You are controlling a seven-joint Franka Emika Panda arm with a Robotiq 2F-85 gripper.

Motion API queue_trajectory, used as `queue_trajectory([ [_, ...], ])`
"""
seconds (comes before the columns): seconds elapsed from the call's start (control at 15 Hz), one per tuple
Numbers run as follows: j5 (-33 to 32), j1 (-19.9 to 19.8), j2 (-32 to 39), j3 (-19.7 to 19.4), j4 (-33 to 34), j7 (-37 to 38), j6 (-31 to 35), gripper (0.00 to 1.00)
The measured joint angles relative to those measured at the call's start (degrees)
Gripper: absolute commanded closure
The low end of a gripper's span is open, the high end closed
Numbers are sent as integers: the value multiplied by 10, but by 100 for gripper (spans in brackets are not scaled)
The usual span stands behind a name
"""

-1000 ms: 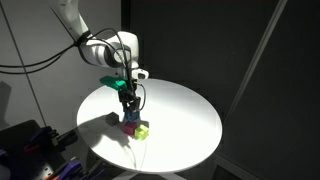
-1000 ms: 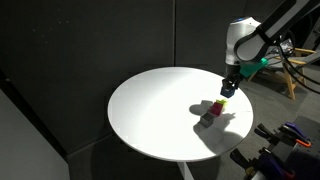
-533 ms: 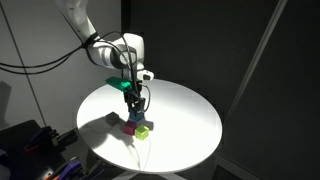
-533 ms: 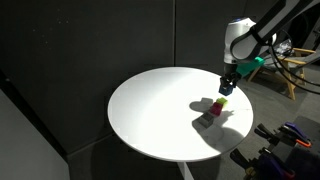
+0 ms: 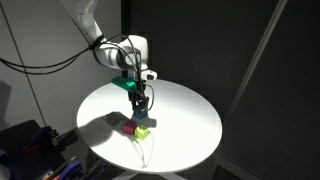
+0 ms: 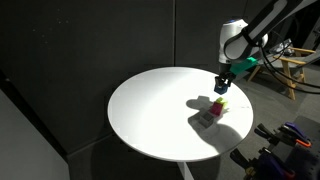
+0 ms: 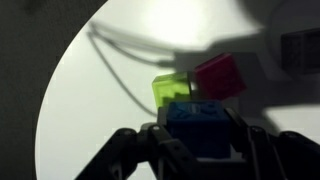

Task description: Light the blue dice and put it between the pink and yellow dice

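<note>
My gripper (image 5: 141, 103) hangs over the round white table (image 5: 190, 110) and is shut on the blue dice (image 7: 200, 126), which fills the space between the jaws in the wrist view. It holds the dice a little above the pink dice (image 7: 220, 76) and the yellow-green dice (image 7: 171, 89), which lie side by side and touching on the table. In an exterior view the pink dice (image 5: 131, 126) and yellow dice (image 5: 143, 130) sit just below the gripper. In the other exterior view the gripper (image 6: 221, 88) is above the pair (image 6: 217, 107).
The thin shadow of the gripper's cable (image 7: 120, 65) runs across the table to the dice. The table edge (image 7: 55, 90) curves at the left in the wrist view. Dark curtains surround the table. Equipment stands on the floor (image 6: 285, 135) beside it.
The gripper has moved sideways with the blue dice, from above the pink dice to a spot over the pair. The pink and yellow dice have not moved.
</note>
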Motion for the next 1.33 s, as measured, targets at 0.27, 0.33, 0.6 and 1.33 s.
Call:
queue_trajectory([
  [0.27, 0, 5, 22, 4, 18, 0, 0, 67],
  [0.33, 0, 6, 28, 4, 21, 0, 0, 67],
  [0.6, 0, 8, 48, 5, 33, -1, 0, 67],
  [1.33, 0, 8, 54, 5, 30, -14, 0, 67],
])
